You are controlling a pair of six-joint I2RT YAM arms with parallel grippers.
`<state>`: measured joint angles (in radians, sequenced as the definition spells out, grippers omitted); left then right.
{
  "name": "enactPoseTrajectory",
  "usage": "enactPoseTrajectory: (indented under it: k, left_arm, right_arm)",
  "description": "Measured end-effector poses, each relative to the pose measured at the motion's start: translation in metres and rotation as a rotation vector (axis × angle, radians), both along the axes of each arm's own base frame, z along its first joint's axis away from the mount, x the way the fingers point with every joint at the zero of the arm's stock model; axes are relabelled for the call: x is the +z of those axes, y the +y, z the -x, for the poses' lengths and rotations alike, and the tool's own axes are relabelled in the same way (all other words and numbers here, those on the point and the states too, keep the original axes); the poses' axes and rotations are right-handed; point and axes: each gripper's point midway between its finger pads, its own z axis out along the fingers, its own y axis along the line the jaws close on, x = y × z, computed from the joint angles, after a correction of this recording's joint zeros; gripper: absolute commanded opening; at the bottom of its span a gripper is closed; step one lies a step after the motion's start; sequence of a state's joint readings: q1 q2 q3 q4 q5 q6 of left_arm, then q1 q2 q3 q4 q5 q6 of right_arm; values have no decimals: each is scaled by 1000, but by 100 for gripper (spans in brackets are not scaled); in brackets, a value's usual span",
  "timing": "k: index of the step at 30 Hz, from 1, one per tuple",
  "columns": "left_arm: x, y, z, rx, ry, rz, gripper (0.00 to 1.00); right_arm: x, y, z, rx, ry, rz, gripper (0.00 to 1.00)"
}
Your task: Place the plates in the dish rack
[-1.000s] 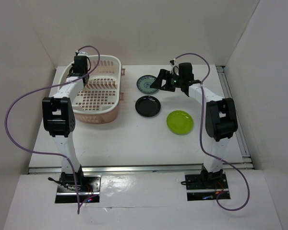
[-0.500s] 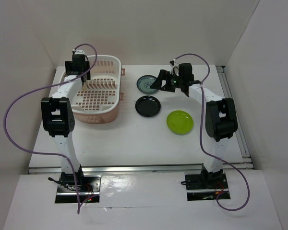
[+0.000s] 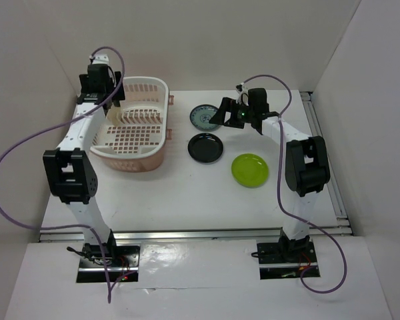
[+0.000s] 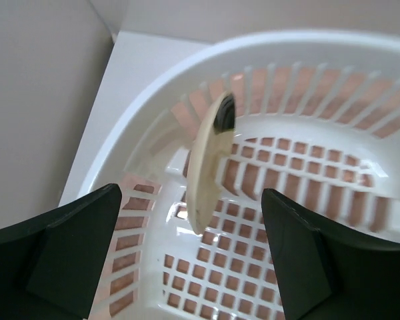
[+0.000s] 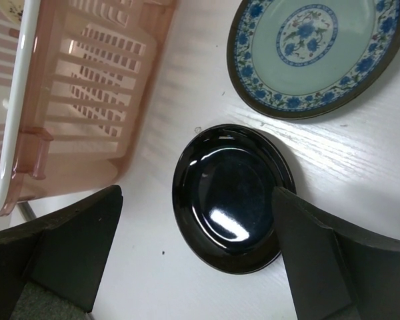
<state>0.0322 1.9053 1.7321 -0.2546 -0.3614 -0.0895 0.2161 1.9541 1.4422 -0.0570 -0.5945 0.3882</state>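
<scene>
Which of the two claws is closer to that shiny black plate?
Right. The right gripper hangs open close to the black plate; the left gripper is over the dish rack, well to the plate's left.

Inside the dish rack (image 4: 287, 40), the cream plate (image 4: 210, 157) stands on edge close to the curved end wall, in line with the gap between the spread fingers of the left gripper (image 4: 192, 200), and the lattice floor to its right lies open. Only a narrow strip of table (image 4: 130, 73) runs between the rack's rim and the side wall (image 4: 40, 100). The black plate (image 5: 232, 197) lies just beside the blue-patterned plate (image 5: 320, 50) with a thin gap, bare table parts it from the rack, and the green plate (image 3: 250, 169) has free table all round.
</scene>
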Motion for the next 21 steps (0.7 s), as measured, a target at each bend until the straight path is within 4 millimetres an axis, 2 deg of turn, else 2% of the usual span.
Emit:
enactPoseTrajectory:
  k: [4,6,9,12,14,16,21]
  left_arm:
    - [77,-21,21,-61,-150,108,100]
    - [120,-38,34,-126,-242,180,100]
    - [166,-66,56,-244,-331,275,100]
    - [196,-97,79,-383,-383,389,100]
    - [204,-121,94,-488,-399,474,100]
    - [195,-142,108,-573,-376,548,100]
    - [130,-181,124,-660,-204,697,100]
  right_arm:
    - [5,-3,-9,-22,-22,24,100]
    - [8,-6,-18,-38,-43,35,100]
    - [9,-11,-26,-59,-49,48,100]
    - [6,-23,-36,-93,-45,64,100]
    - [6,-35,-44,-124,-44,70,100]
    - [3,-45,-50,-148,-41,74,100]
    - [-17,-61,-57,-184,-1,91,100]
